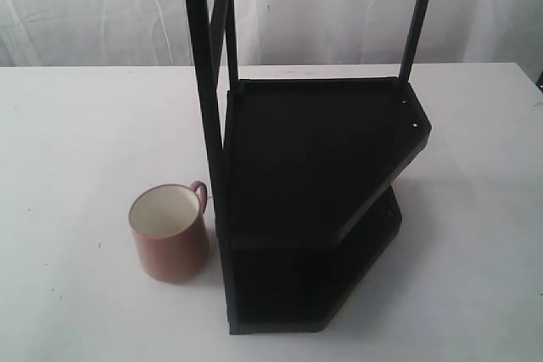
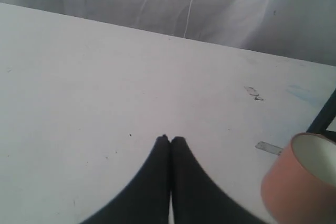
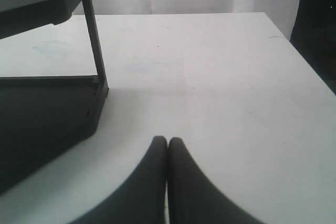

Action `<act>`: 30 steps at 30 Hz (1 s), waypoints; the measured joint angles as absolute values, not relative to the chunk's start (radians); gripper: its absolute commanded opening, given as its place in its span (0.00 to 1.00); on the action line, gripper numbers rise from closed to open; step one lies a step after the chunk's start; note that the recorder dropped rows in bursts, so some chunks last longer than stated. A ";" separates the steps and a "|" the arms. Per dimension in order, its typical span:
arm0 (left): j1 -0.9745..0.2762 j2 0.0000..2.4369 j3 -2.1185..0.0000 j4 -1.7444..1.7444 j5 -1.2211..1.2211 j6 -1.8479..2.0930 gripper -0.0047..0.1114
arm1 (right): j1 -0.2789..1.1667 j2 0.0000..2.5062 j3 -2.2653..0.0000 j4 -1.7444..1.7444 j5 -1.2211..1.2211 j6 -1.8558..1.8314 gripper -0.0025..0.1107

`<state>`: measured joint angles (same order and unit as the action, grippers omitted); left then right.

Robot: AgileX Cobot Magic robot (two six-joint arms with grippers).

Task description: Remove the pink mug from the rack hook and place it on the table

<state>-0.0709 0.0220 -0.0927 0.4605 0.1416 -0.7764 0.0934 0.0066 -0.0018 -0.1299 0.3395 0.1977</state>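
The pink mug (image 1: 170, 245) stands upright on the white table (image 1: 76, 133), just left of the black rack (image 1: 314, 158), with its handle (image 1: 200, 190) turned toward the rack's post. Nothing hangs on the rack's top side bar (image 1: 218, 19), and I cannot make out the hook peg on it. In the left wrist view my left gripper (image 2: 170, 139) is shut and empty above bare table, with the mug (image 2: 299, 187) off to one side and apart from it. My right gripper (image 3: 167, 140) is shut and empty too, beside the rack's lower shelf (image 3: 47, 114). Neither gripper shows in the exterior view.
The two-tier rack fills the middle of the table, its upright posts (image 1: 206, 99) rising out of the frame. A white curtain (image 1: 85, 6) hangs behind the table. The table's right edge (image 3: 307, 61) drops to a dark floor. A rack leg (image 2: 323, 114) stands behind the mug.
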 measured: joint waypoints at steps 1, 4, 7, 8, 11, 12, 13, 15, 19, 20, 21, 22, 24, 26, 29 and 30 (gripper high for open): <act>-0.071 0.022 -0.088 0.462 0.131 -0.776 0.04 | 0.093 0.007 -0.002 -0.130 0.340 0.198 0.02; -0.071 0.022 -0.088 0.517 0.118 -0.779 0.04 | 0.093 0.007 -0.002 -0.130 0.340 0.198 0.02; -0.071 0.022 -0.086 0.571 0.135 -0.779 0.04 | 0.093 0.007 -0.002 -0.130 0.340 0.198 0.02; -0.071 0.022 -0.081 0.600 0.151 -0.784 0.04 | 0.093 0.007 -0.002 -0.130 0.340 0.198 0.02; -0.071 0.024 -0.056 0.618 0.180 -0.830 0.04 | 0.093 0.007 -0.002 -0.130 0.340 0.198 0.02; -0.071 0.024 -0.048 0.588 0.183 -0.830 0.04 | 0.093 0.007 -0.002 -0.130 0.340 0.198 0.02; -0.066 0.024 -0.038 0.541 0.184 -0.812 0.04 | 0.093 0.007 -0.002 -0.130 0.340 0.198 0.02; -0.042 0.024 -0.020 0.426 0.168 -0.731 0.04 | 0.093 0.007 -0.002 -0.130 0.340 0.198 0.02; 0.057 0.024 -0.003 0.127 0.062 -0.403 0.04 | 0.093 0.007 -0.002 -0.130 0.340 0.198 0.02; 0.086 0.024 -0.003 0.074 0.042 -0.331 0.04 | 0.093 0.007 -0.002 -0.130 0.340 0.198 0.02; 0.112 0.024 -0.003 0.037 0.023 -0.279 0.04 | 0.093 0.007 -0.002 -0.130 0.340 0.198 0.02; 0.129 0.024 -0.003 0.012 0.000 -0.251 0.04 | 0.093 0.007 -0.002 -0.130 0.340 0.198 0.02; 0.152 0.024 -0.003 -0.012 -0.037 -0.210 0.04 | 0.093 0.007 -0.002 -0.130 0.340 0.198 0.02; 0.170 0.024 -0.003 -0.023 -0.064 -0.178 0.04 | 0.093 0.007 -0.002 -0.130 0.340 0.198 0.02; 0.186 0.024 -0.003 -0.027 -0.063 -0.127 0.04 | 0.093 0.007 -0.002 -0.130 0.340 0.198 0.02; 0.188 0.024 -0.003 -0.030 -0.049 -0.121 0.04 | 0.093 0.007 -0.002 -0.130 0.340 0.198 0.02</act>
<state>0.1885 0.0235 -0.0029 -0.0296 -0.0491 -0.1209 0.0934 0.0066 -0.0018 -0.1299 0.3395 0.1977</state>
